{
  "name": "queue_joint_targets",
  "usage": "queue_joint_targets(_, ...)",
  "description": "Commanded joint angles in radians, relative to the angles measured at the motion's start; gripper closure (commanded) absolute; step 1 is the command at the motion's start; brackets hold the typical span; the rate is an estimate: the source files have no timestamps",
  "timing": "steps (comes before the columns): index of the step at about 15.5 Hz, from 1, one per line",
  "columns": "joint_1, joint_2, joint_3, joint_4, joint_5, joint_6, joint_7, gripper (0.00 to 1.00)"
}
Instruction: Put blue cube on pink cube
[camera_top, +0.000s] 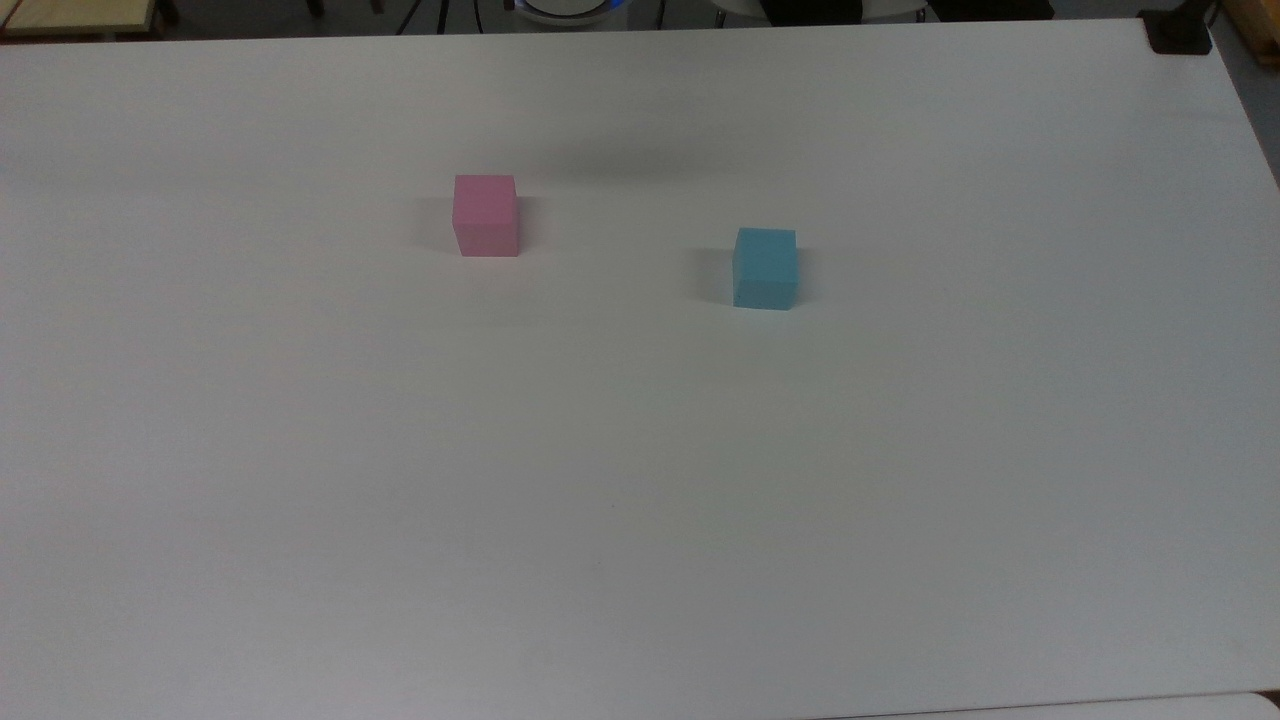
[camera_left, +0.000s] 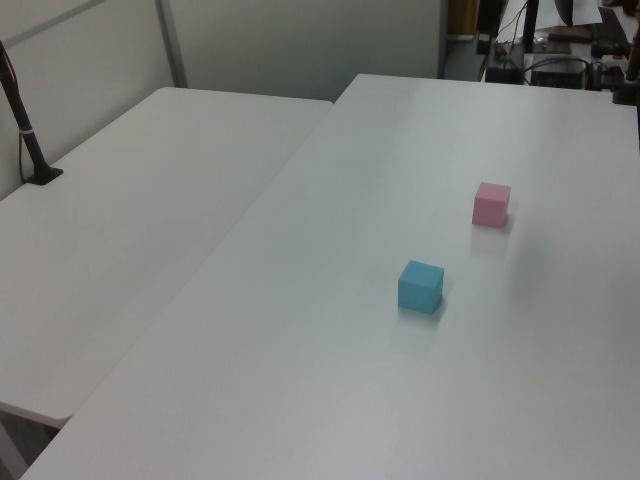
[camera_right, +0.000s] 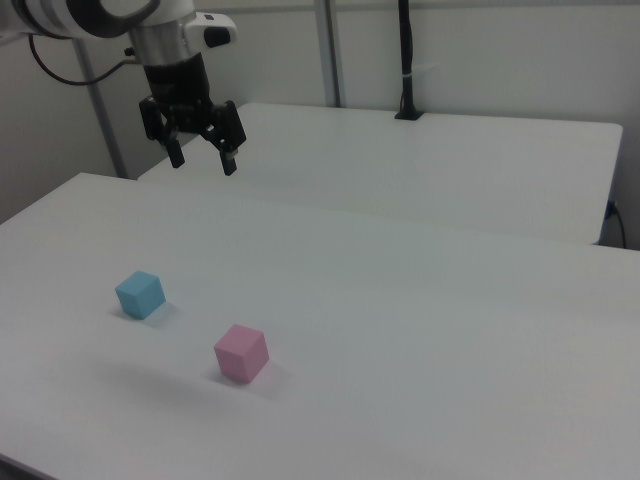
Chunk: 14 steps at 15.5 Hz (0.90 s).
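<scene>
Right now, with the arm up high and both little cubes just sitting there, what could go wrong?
The open gripper hangs well above the table, so it has a long descent; a small aiming error could nudge the blue cube aside instead of straddling it. The pink cube looks no bigger than the blue one, so an off-centre placement may topple off. Both lie loose on the smooth table and could slide.
</scene>
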Motion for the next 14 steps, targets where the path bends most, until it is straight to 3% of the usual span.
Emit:
queue_joint_targets(1, 0.019, -0.01, -0.017, -0.014, 0.007, -0.016, -0.021, 0.0)
queue_joint_targets(14, 0.016, -0.013, -0.017, -0.017, 0.018, -0.015, -0.021, 0.0)
